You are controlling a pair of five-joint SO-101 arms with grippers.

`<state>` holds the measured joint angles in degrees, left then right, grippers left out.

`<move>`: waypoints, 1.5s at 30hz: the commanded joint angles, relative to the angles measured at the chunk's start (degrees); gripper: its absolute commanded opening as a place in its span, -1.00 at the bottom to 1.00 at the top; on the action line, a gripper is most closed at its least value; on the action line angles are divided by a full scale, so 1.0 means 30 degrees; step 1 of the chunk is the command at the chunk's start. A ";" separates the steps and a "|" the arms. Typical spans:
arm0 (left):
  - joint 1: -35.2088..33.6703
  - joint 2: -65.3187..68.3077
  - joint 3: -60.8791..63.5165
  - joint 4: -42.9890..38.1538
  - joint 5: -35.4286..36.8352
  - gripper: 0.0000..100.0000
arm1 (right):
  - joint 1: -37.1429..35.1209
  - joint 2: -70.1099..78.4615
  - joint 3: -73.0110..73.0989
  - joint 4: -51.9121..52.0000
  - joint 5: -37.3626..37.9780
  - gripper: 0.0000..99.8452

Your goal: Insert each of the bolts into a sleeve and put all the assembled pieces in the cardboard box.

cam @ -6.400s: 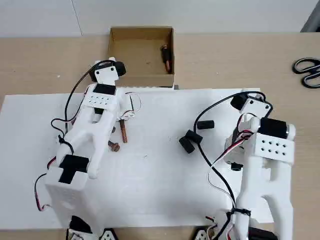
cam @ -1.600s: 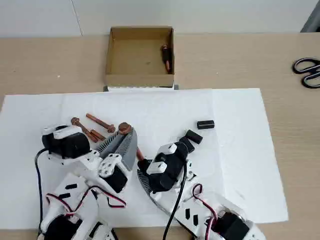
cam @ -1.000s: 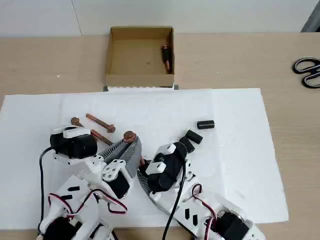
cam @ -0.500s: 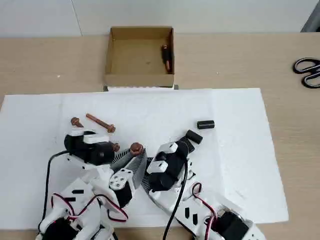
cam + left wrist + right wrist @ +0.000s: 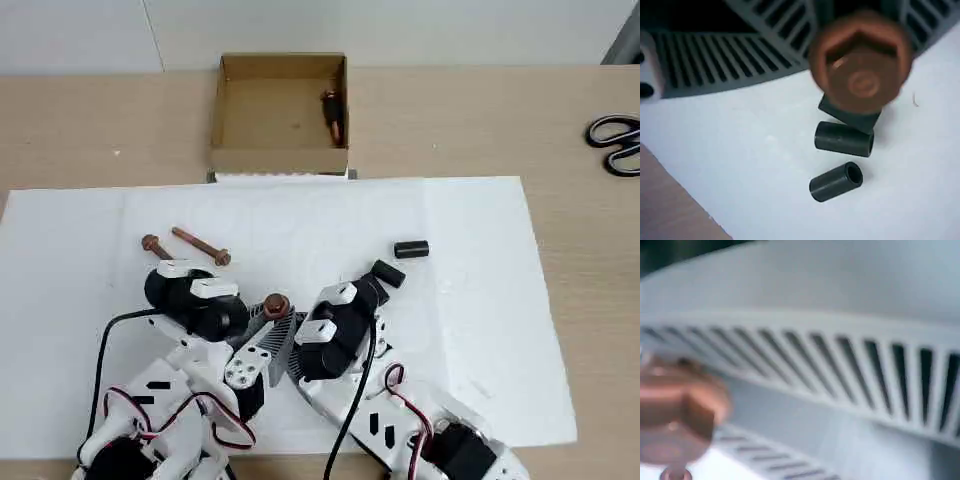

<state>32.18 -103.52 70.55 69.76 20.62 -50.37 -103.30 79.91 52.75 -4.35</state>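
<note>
The left gripper point(image 5: 270, 322) grips a bolt point(image 5: 276, 304) head-up at its tip, the right gripper point(image 5: 289, 348) close beside it with a hold I cannot tell, so I judge the bolt is being passed to the right gripper.

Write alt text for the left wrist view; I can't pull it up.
A copper bolt, head toward the camera, sits clamped in the slotted grey jaws of the left gripper. Beyond it, three black sleeves lie on white paper.
</note>
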 commanded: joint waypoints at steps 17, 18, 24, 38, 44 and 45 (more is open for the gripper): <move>-0.1436 0.0000 -0.0601 0.0352 0.0322 -0.57 | 0.1040 -0.0161 0.0293 -0.0513 0.0147 -1.00; -0.1524 0.0000 -0.0835 0.0410 0.0322 -0.57 | 0.1040 -0.0161 0.0410 -0.0601 0.0147 -1.00; -0.1934 0.0000 -0.2418 0.0440 0.0293 -0.58 | 0.1040 -0.0161 0.0557 -0.0630 0.0147 -1.00; -0.8586 -0.0088 -0.1392 -0.0029 -0.4894 -0.99 | 0.3238 -0.0161 0.0879 -0.0571 0.0147 -1.00; -1.2044 -0.0088 0.2154 0.0059 -0.6828 -0.99 | 0.6725 -0.0161 0.0381 -0.0484 0.0147 -1.00; -1.2190 -0.0117 0.2652 0.0059 -0.6828 -0.99 | 0.7282 -0.0161 0.0381 -0.0484 0.0147 -1.00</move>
<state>-2.29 -103.43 75.65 70.73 1.01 -33.05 -103.30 83.25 52.66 -4.35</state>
